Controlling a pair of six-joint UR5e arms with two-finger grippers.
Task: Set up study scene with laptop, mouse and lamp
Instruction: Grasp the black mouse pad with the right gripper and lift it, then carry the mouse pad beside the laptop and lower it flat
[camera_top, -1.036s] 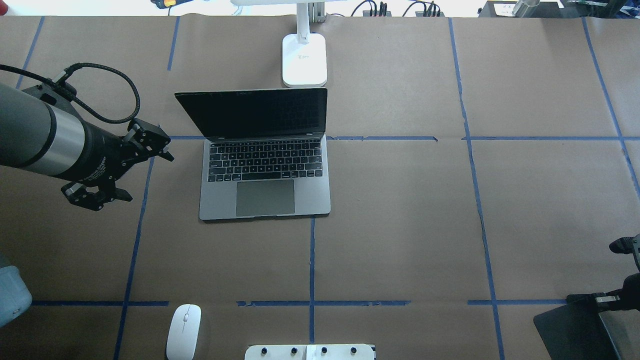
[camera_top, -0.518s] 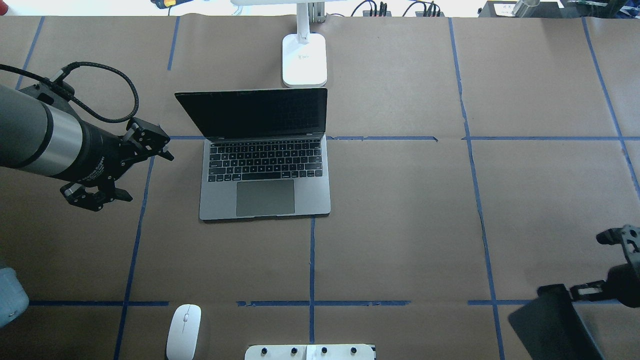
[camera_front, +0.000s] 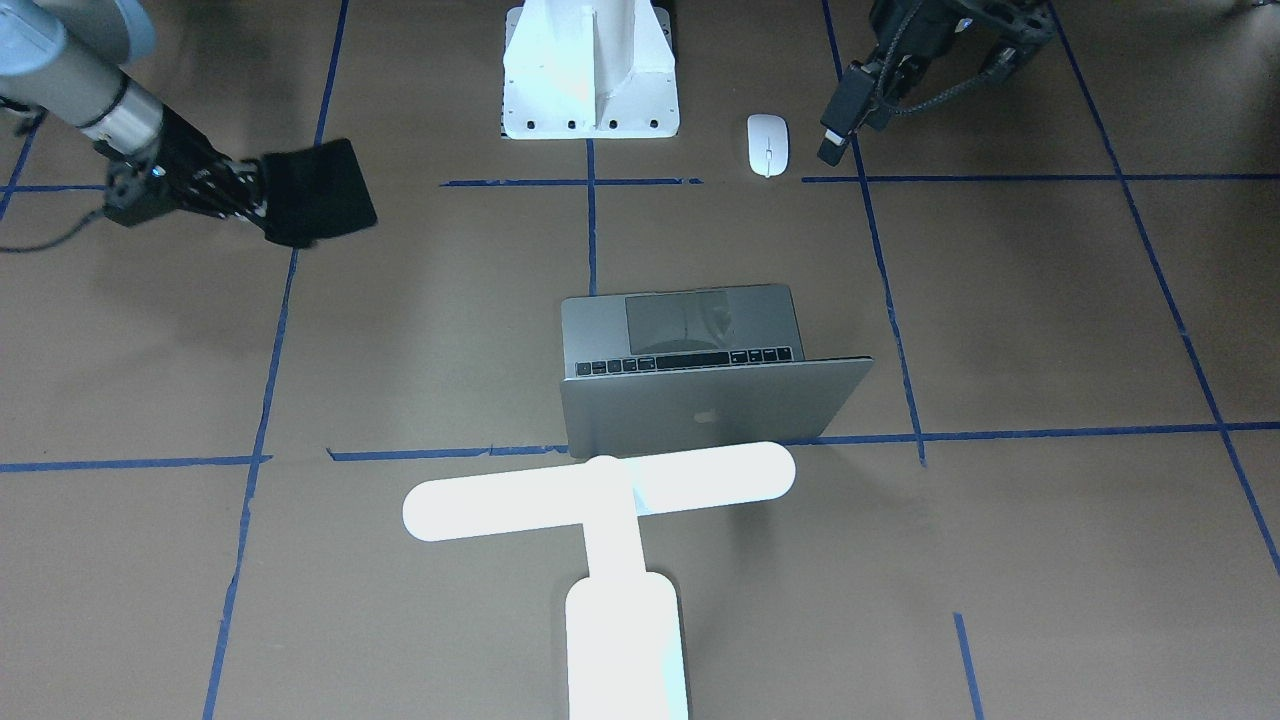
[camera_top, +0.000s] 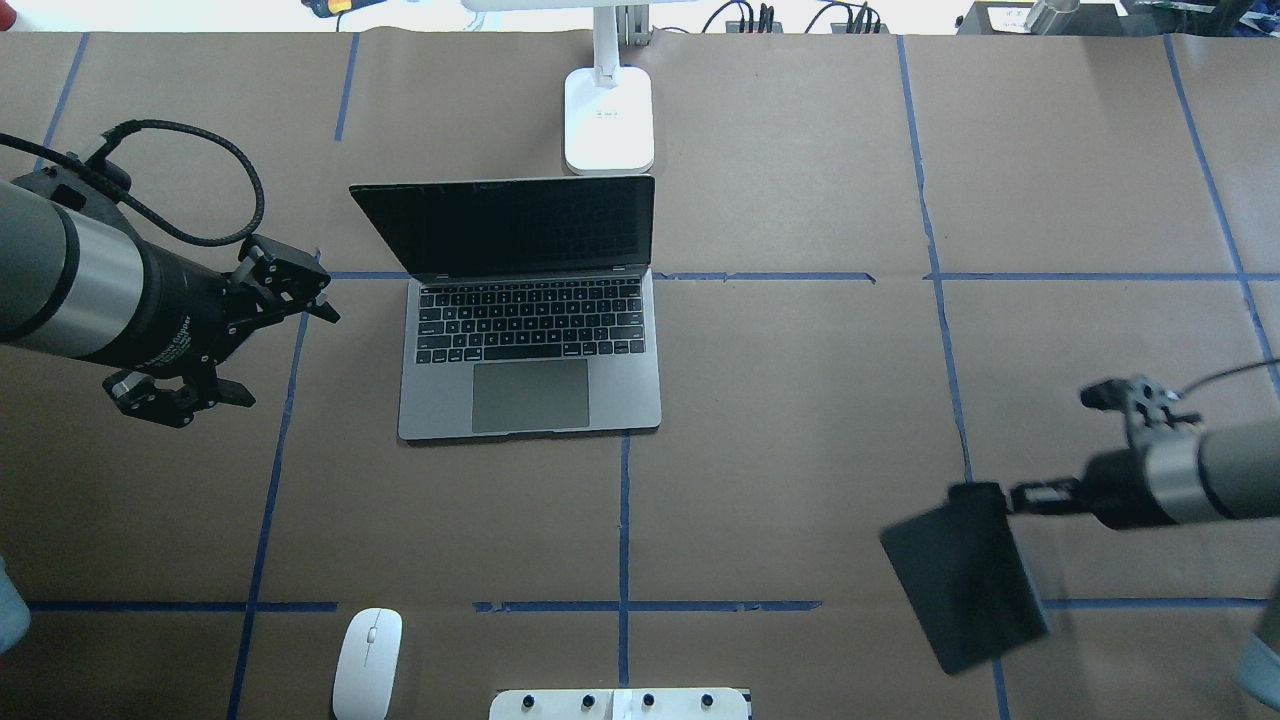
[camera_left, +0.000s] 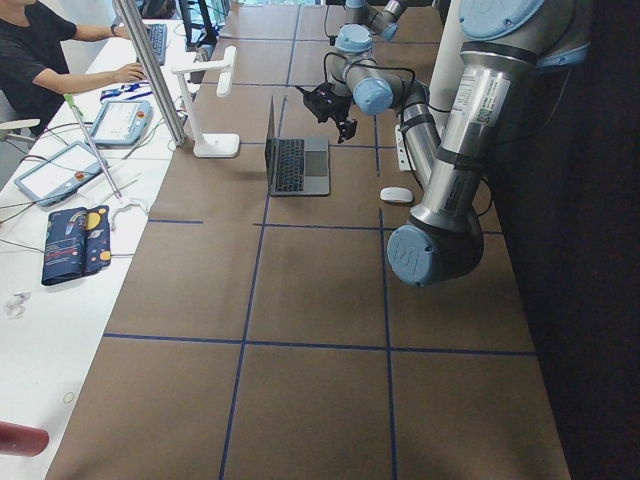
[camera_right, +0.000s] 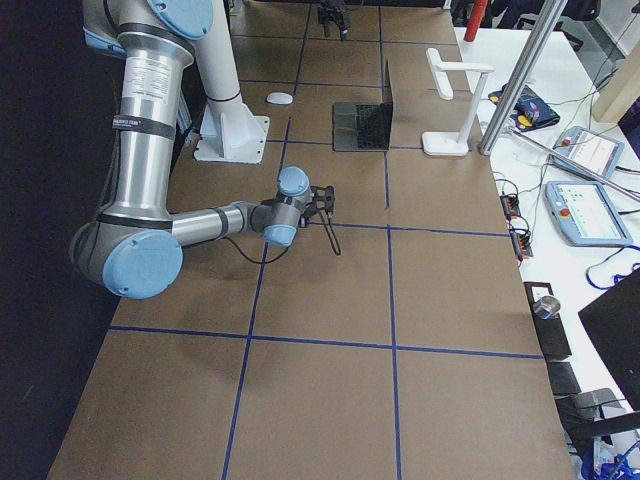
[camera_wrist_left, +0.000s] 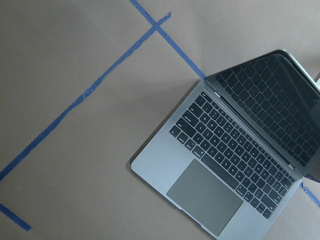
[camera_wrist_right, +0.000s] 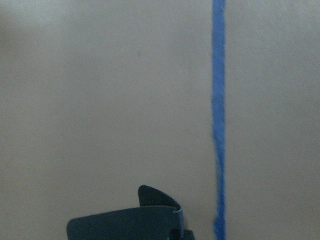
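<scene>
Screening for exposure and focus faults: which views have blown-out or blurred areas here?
Front-facing view: the bright white T-shaped desk lamp is blown out, no surface detail; the black rectangular mat looks smeared. Right wrist view: dim and soft, the mat's edge only a dark shape. Left wrist view: sharp; the grey-silver metal laptop shows keys mirrored in its screen.

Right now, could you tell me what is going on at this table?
The right gripper holds a black mat by its edge over the table's right side. The left gripper hangs open, empty, left of the open laptop. The lamp stands behind the laptop, and the mouse lies by the pedestal, untouched.
</scene>
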